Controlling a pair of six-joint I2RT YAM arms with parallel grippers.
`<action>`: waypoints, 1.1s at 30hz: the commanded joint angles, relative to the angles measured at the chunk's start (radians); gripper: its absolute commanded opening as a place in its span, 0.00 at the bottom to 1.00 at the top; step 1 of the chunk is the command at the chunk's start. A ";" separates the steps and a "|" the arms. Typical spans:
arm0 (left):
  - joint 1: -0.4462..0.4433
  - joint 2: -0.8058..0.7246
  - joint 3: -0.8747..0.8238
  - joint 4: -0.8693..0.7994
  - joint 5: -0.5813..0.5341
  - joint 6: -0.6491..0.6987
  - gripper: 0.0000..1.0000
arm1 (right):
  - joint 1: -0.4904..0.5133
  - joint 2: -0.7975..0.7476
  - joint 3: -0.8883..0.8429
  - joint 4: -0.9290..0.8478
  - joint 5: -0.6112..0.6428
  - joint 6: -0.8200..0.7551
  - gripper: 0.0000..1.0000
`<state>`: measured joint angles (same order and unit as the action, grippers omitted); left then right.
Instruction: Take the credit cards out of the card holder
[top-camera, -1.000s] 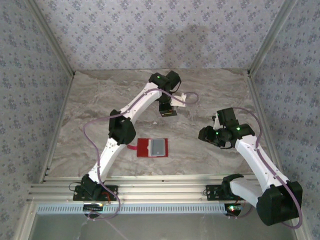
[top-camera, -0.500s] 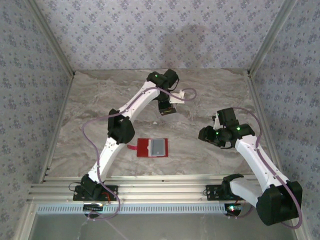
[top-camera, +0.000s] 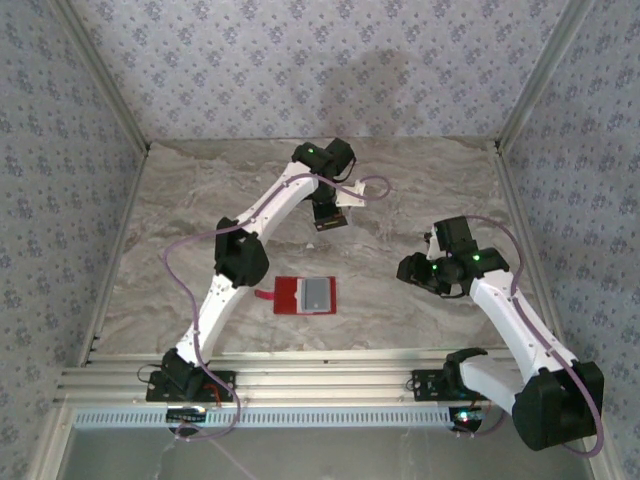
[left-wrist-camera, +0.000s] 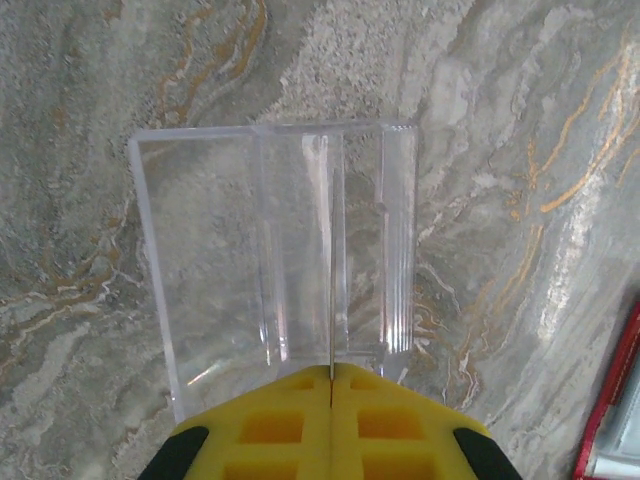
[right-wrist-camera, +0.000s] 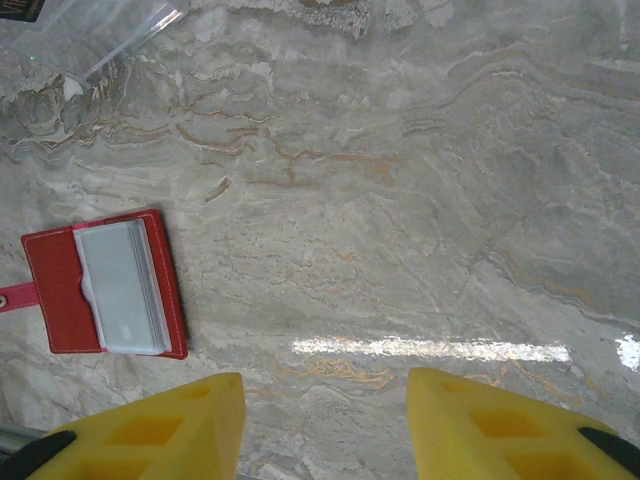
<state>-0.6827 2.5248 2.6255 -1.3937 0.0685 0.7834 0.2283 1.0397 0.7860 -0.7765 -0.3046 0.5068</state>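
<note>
**Left wrist view: dark card pinched by one edge, holder sitting loose**

Left wrist view has the left gripper (left-wrist-camera: 331, 372) fully closed on the near edge of a thin dark printed rectangular card (left-wrist-camera: 270, 250). The card sticks straight out past the yellow fingertips over the marbled grey surface (left-wrist-camera: 520, 150). Can't tell from this angle if the card's far edge is touching the surface or hanging above it. From the top camera, that left gripper (top-camera: 330, 216) is way out at the far side, well apart from the flat red wallet-like card holder (top-camera: 305, 295).

The holder lies flat near the middle-front of the surface with its pale grey window panel (right-wrist-camera: 122, 285) facing up. It looks like there are layered edges in there, so I'd guess more cards are inside, but I can't count them. The right gripper (right-wrist-camera: 325, 430) is roughly half open with nothing in it, off to the side of the holder and not touching it.

What worries me:
- That grip is a thin pinch on one slick edge, so letting go while it's tilted or high could make the card skid or flip.
- The card is edge-on in the left wrist view, so it's easy to lose against the clear plastic piece below.
- Nothing pins the holder, so tugging the next card could drag the whole thing along by friction.
</note>
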 joint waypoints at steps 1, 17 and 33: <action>-0.016 0.023 0.010 -0.082 -0.008 0.035 0.00 | -0.006 0.009 -0.008 0.009 -0.016 -0.014 0.48; -0.079 0.049 0.007 -0.130 -0.157 0.136 0.00 | -0.006 0.010 -0.017 0.015 -0.015 -0.018 0.48; -0.084 0.040 0.006 0.002 -0.226 0.138 0.24 | -0.006 0.003 -0.021 0.012 -0.016 -0.018 0.48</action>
<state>-0.7616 2.5568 2.6255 -1.3918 -0.1440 0.9154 0.2283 1.0489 0.7719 -0.7528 -0.3050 0.5064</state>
